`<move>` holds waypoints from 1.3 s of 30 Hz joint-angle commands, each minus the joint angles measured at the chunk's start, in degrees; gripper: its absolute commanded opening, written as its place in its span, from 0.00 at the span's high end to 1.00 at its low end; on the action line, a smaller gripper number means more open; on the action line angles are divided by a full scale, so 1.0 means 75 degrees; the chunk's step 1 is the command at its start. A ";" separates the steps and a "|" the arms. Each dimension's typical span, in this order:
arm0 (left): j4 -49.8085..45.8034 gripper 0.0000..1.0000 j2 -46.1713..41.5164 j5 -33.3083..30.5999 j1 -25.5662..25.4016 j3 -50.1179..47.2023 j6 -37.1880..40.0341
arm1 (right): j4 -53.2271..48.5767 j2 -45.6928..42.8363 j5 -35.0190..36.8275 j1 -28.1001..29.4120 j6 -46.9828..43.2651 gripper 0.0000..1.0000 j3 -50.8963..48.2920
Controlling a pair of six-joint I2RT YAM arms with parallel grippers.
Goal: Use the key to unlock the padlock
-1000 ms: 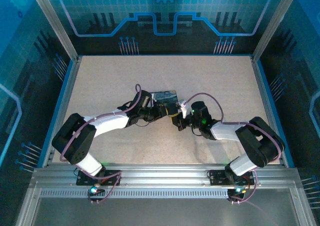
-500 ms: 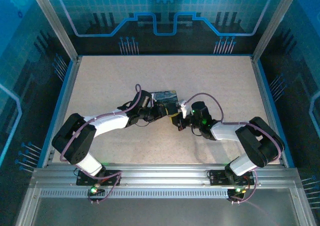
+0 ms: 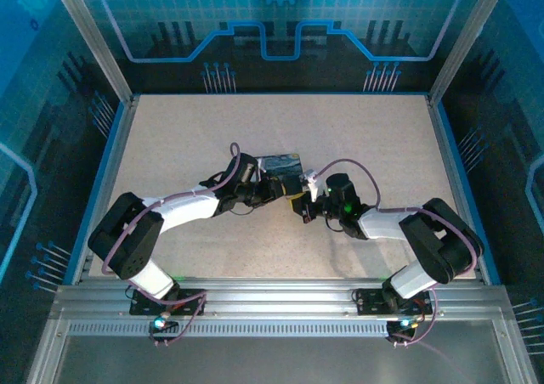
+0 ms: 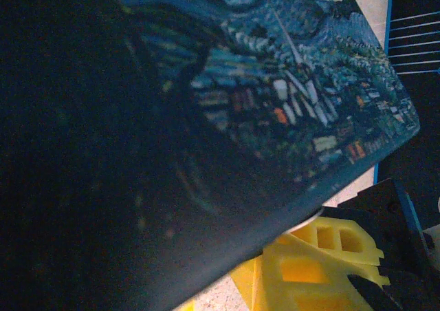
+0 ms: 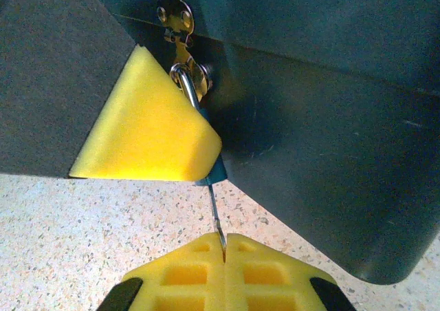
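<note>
The padlock (image 5: pixel 186 82) hangs by its silver shackle from the hasp (image 5: pixel 176 16) on the front of the blue painted tin (image 5: pixel 330 153). Its body is hidden behind a yellow pad (image 5: pixel 144 129) of my left gripper (image 3: pixel 274 189), which is shut on it. From under that pad a thin key (image 5: pixel 216 218) blade runs down into my right gripper (image 5: pixel 223 245), whose yellow pads are pressed together on it. In the top view the right gripper (image 3: pixel 303 207) faces the left one just in front of the tin (image 3: pixel 285 163). The tin's lid (image 4: pixel 275 84) looms close in the left wrist view.
The speckled table (image 3: pixel 280 129) is walled by a blue rim (image 3: pixel 102 172) and metal posts. Both arms reach in from the near edge and meet at the middle. Yellow pads (image 4: pixel 323 256) lie below the tin's edge in the left wrist view.
</note>
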 commanded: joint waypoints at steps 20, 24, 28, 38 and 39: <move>0.0258 0.91 -0.0298 0.0186 -0.0015 0.0213 -0.0080 | 0.1046 0.0510 -0.0189 -0.0084 0.0292 0.99 0.0013; 0.0234 0.91 -0.0294 0.0164 -0.0013 0.0196 -0.0070 | 0.1121 0.0563 -0.0191 -0.0096 0.0277 0.99 0.0033; 0.0235 0.91 -0.0312 0.0140 -0.0012 0.0206 -0.0069 | 0.1046 0.0526 -0.0238 -0.0117 0.0220 0.99 -0.0002; 0.0094 0.91 -0.0358 0.0127 0.0033 0.0257 -0.0002 | 0.1025 0.0336 -0.0393 -0.0183 0.0177 0.99 -0.0248; 0.0084 0.91 -0.0366 0.0127 0.0053 0.0252 0.0004 | 0.1028 0.0336 -0.0412 -0.0186 0.0188 0.99 -0.0249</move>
